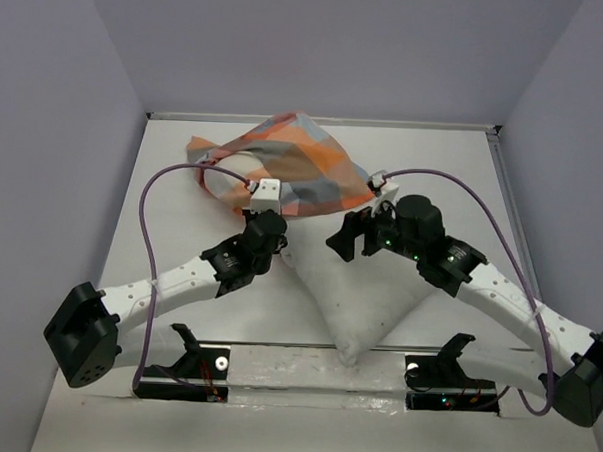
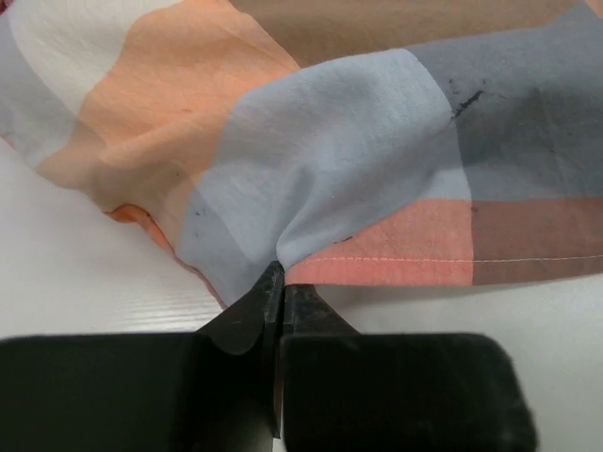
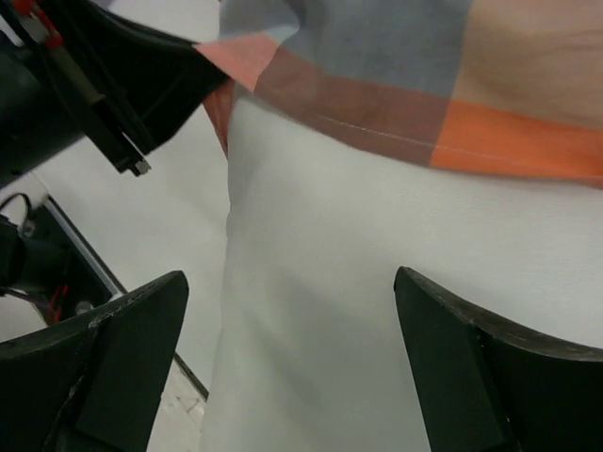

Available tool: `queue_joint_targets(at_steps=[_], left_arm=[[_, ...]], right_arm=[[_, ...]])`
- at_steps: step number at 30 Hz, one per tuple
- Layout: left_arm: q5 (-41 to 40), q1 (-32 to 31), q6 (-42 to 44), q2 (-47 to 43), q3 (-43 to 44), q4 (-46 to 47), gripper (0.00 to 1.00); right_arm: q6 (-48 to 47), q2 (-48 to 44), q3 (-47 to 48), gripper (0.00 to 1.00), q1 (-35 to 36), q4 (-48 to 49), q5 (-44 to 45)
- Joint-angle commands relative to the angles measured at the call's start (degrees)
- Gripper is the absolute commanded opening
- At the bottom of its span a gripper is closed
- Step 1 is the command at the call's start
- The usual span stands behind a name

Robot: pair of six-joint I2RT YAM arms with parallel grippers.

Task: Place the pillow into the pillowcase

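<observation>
While the white desk (image 1: 464,183) spreads out under both arms, the pillow (image 1: 364,289) takes up most of the room between and below the two sets of jaws. It is plump and plain white, with one corner pointing back toward the arm bases. Its far end lies beyond both jaws, and there the pillowcase (image 1: 304,166) covers it, a thin checked cloth of orange, light blue and grey-brown, bunched and rumpled. We cannot tell how far the pillow sits inside it.

The left arm (image 1: 179,278) reaches in from its side to the near edge of the case, and the right arm (image 1: 499,285) reaches in from the other side over the pillow.

The left jaws are pressed together on a fold of the pillowcase at its stitched hem, so the cloth puckers right at their tips and fans out beyond them. The right jaws stand wide apart with nothing gripped. Bare white pillow fabric fills the gap just beyond them, and the hem of the case crosses that fabric a little farther out.
</observation>
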Motion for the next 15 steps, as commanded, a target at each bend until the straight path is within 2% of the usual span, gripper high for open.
queue_joint_targets(at_steps=[1,4,7,10,11,12,13,14,15], left_arm=[[2.8,0.4,0.2,-3.1,1.3,4.1,0.03],[10.7,0.3,-2.3,-6.5,0.3,5.1,0.00],[14.0,-0.1,-4.8,-7.8,-0.2,5.5,0.00],[17.7,-0.2,-6.4,-10.5,-0.7,5.6,0.00],[19.3,-0.3,-7.3,-11.1,-0.7,5.5,0.00],[19.3,-0.3,-7.7,-11.7,-0.7,5.8,0.00],[21.2,-0.4,-8.1,-12.3,-0.9,6.0,0.00],[22.1,-0.4,-8.6,-13.2,-0.9,6.2,0.00],[23.8,-0.4,-9.4,-13.6,-1.0,6.3,0.00]], right_arm=[[-5.9,5.5,5.5,0.96,11.1,-3.4,15.5],[-10.1,12.4,9.4,1.00,18.6,-7.6,25.3],[-9.1,21.4,13.2,1.00,20.1,-9.9,32.7],[-8.1,28.2,15.2,1.00,20.7,-10.3,36.5],[-7.8,29.8,15.8,0.84,20.7,-10.3,39.2],[-7.3,31.3,16.5,0.84,20.7,-10.2,39.2],[-7.0,32.7,17.4,0.50,20.7,-10.1,43.1],[-6.0,34.5,19.5,0.30,20.7,-10.0,44.5],[-5.5,34.6,20.1,0.00,20.7,-9.1,45.7]])
